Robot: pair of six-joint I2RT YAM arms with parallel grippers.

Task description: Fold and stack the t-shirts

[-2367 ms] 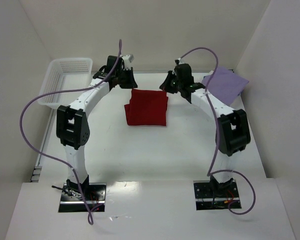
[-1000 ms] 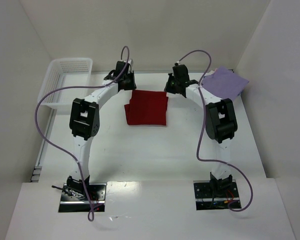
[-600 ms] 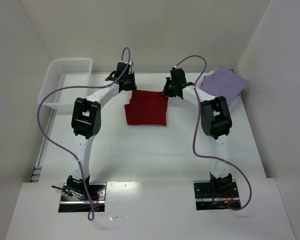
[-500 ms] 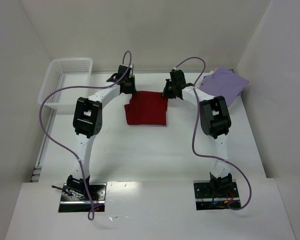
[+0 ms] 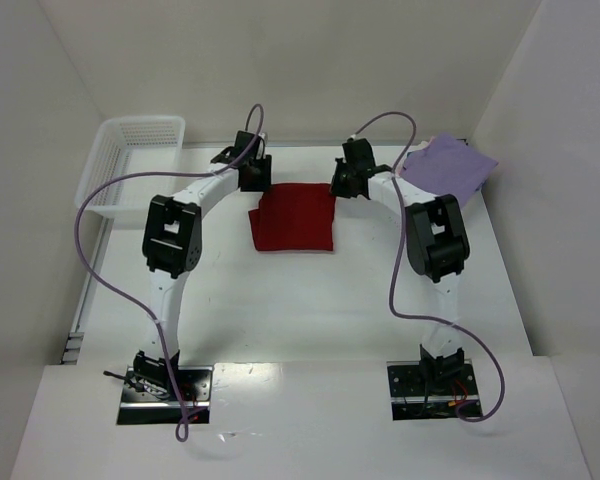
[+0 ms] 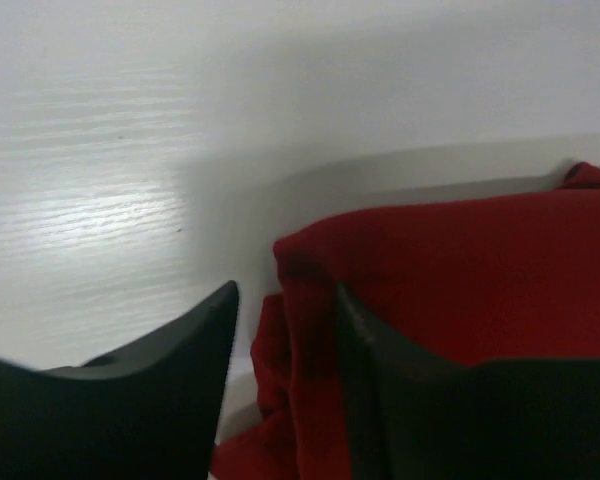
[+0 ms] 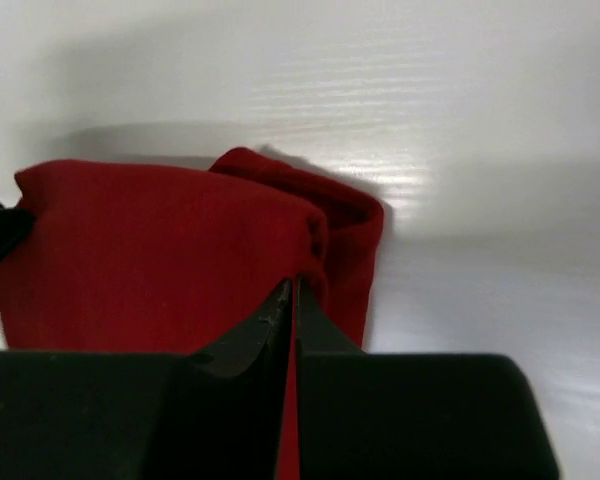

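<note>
Corners matter here: dark red t-shirt (image 5: 294,218) lies folded mid-surface toward the far wall, one arm at each far corner, prob. to lift it for a next fold or carry. The right pincer (image 7: 292,290) is shut but empty at the far-right corner cloth; the left pincer (image 6: 286,290) has jaws apart, straddling the far-left corner, not gripping. The lavender t-shirt (image 5: 448,168) sits folded far right, likely the stack spot. White surface (image 5: 310,300), white walls round, mesh basket (image 5: 120,165) far left

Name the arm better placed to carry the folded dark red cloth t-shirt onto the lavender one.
Right, probably. The right arm has its jaws shut, empty, just over the dark red cloth t-shirt's far corner, and the lavender cloth t-shirt lies on its side. The left arm's jaws stand open.
</note>
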